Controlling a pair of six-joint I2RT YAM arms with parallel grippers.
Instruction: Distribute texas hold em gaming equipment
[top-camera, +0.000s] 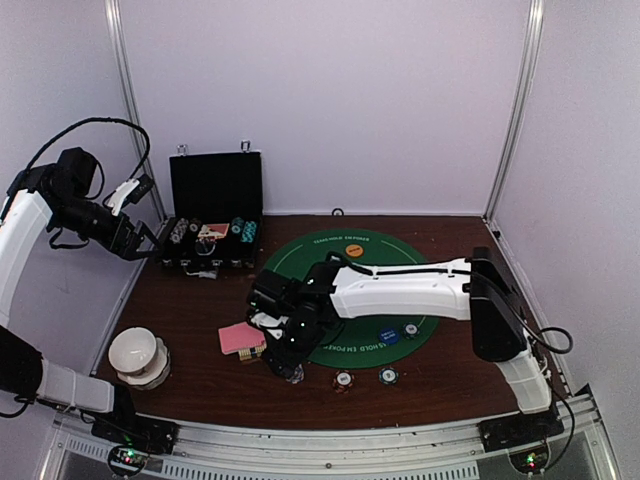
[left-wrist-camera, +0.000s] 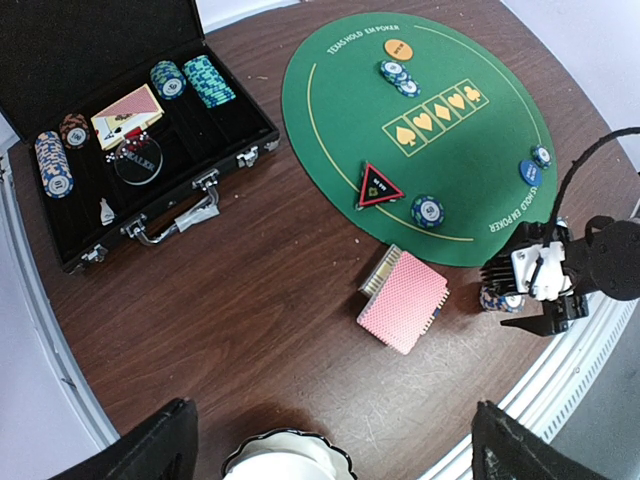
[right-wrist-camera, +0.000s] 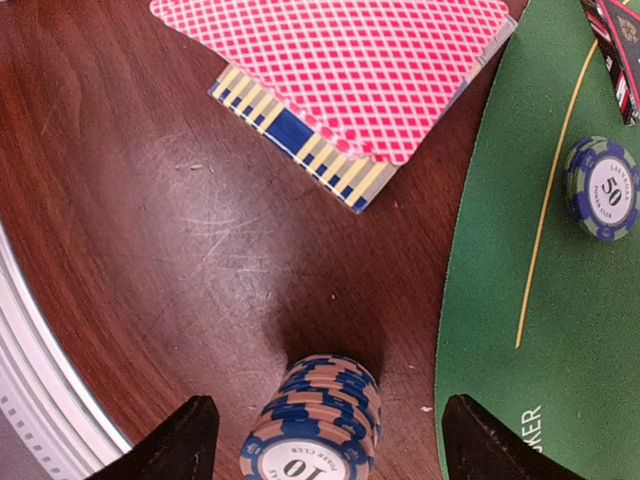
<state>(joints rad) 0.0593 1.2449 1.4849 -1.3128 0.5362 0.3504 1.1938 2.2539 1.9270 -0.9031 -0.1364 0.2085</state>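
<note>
Table (left-wrist-camera: 250, 260) bears mat (left-wrist-camera: 340, 130), case (left-wrist-camera: 100, 40), card box (right-wrist-camera: 300, 145), chip stack (right-wrist-camera: 315, 420), bowl (top-camera: 137, 352)

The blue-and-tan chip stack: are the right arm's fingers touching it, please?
Apart. The right wrist view shows wood between the chip stack and each of the fingers.

Chip stack (right-wrist-camera: 314, 418) inside right tool (right-wrist-camera: 328, 445), pink cards (right-wrist-camera: 340, 70) beyond, free tabletop (right-wrist-camera: 140, 250) left

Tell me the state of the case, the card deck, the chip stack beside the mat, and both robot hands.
Black case: open, lid raised.
Pink-backed card deck: face down, partly covering a striped card box on the table.
Chip stack marked 10: upright on the table, not gripped.
Left hand: open, empty.
Right hand: open, one finger on either side of the chip stack.
</note>
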